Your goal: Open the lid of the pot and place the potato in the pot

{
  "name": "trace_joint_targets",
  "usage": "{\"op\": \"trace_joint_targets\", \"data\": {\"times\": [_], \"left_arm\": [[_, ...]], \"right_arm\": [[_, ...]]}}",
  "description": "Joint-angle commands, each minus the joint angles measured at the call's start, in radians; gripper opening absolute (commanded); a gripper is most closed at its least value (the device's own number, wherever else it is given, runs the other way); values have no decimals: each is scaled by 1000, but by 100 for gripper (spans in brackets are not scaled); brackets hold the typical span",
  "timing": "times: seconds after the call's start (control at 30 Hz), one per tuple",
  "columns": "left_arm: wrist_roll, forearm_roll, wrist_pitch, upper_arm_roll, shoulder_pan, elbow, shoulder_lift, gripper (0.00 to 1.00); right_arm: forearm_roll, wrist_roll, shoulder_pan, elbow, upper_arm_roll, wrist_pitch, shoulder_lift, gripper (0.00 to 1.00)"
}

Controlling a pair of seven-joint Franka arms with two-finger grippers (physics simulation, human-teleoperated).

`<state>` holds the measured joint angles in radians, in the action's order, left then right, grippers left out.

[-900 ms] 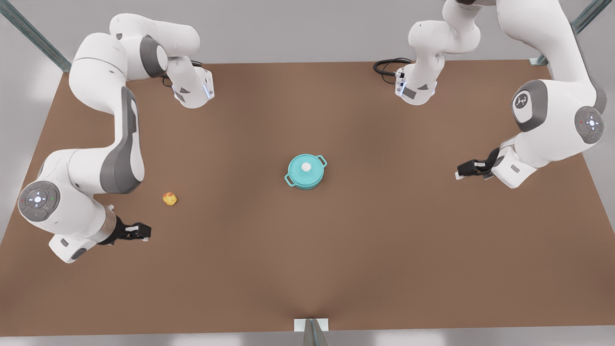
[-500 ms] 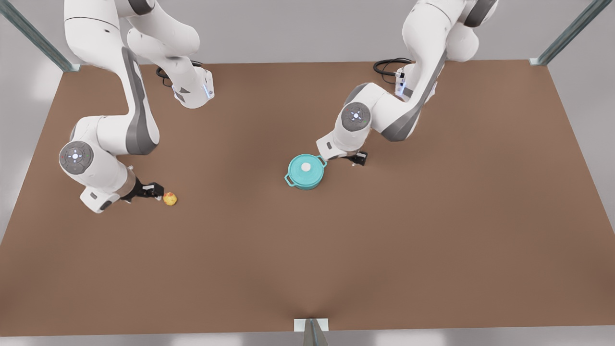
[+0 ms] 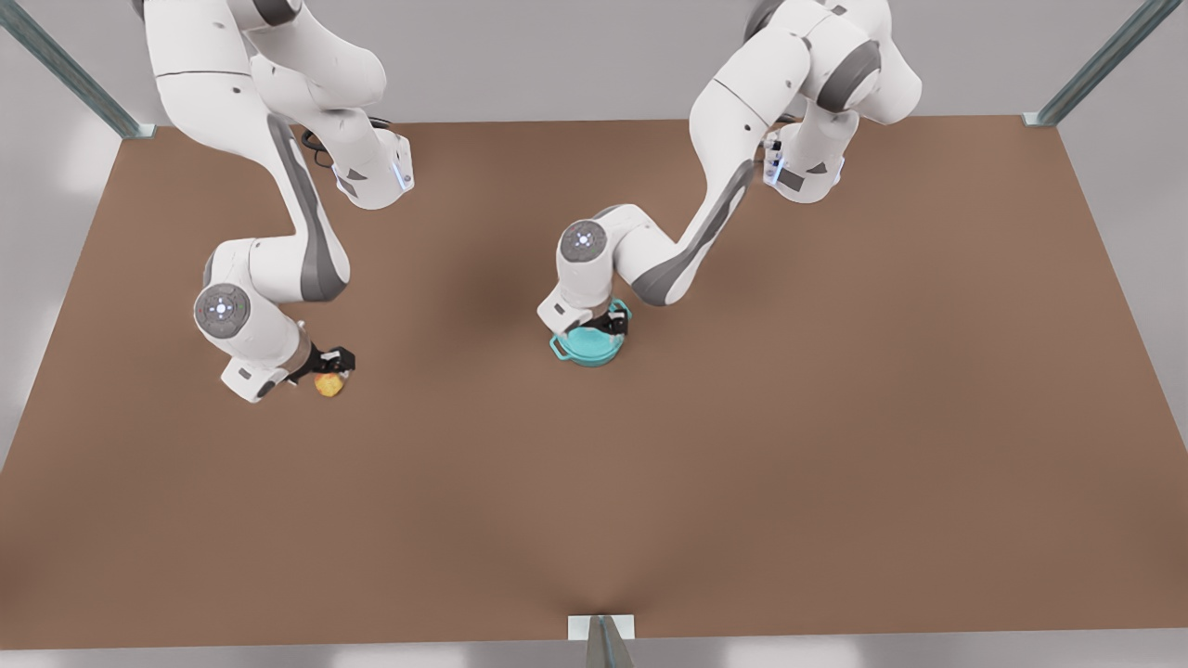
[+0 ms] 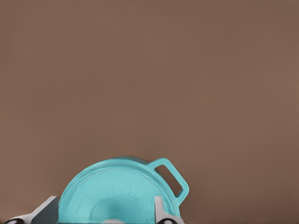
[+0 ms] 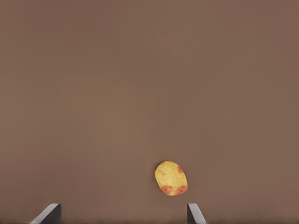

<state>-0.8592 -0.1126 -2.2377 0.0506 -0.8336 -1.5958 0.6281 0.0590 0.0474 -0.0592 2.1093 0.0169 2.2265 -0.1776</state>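
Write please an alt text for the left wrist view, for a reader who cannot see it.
The teal pot lid sits closed on the pot, seen from close above, with the left gripper open and one pale finger on each side of it. One loop handle of the pot sticks out over the bare brown table.

Open brown worktop (image 3: 835, 464) stretches bare across the near edge and both near corners, free passage for any hand. Mid-worktop, the pot (image 3: 588, 346) with the pot lid (image 4: 112, 198) on it is the 1 bulky obstacle, crowded from above by the left hand (image 3: 603, 323), fingers spread either side of the lid's centre. Toward the front view's left edge, the potato (image 3: 328, 384) lies under the right hand (image 3: 332, 362), fingers parted. 2 arm bases block the far edge.
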Motion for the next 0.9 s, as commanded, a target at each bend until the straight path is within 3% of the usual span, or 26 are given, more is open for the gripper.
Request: {"op": "trace_joint_targets", "data": {"times": [0.0,0.17,0.57,0.6,0.63,0.67,0.7,0.8,0.87], "left_arm": [[-494,-51,-79,0,-9,-39,-10,100],[-535,-70,-140,0,-29,-81,-19,100],[-544,-87,-158,0,-58,-141,-28,100],[-544,-88,-158,0,-58,-141,-28,92],[-544,-88,-158,0,-58,-141,-30,70],[-543,-88,-157,-2,-56,-141,-31,55],[-543,-88,-155,-2,-56,-141,-33,47],[-541,-87,-155,-5,-56,-141,-33,34],[-537,-87,-149,-5,-56,-141,-33,31]], "right_arm": [[-1,58,1,28,-3,163,3,100],[2,175,51,74,-6,387,-92,100],[2,488,82,149,-8,387,-115,100],[2,490,88,152,-8,387,-120,100],[2,491,88,152,-8,389,-125,100],[2,506,90,152,-8,389,-135,100],[2,508,93,152,-8,389,-142,100],[2,536,96,155,-8,401,-155,100],[2,536,96,159,-8,401,-177,100]]}}
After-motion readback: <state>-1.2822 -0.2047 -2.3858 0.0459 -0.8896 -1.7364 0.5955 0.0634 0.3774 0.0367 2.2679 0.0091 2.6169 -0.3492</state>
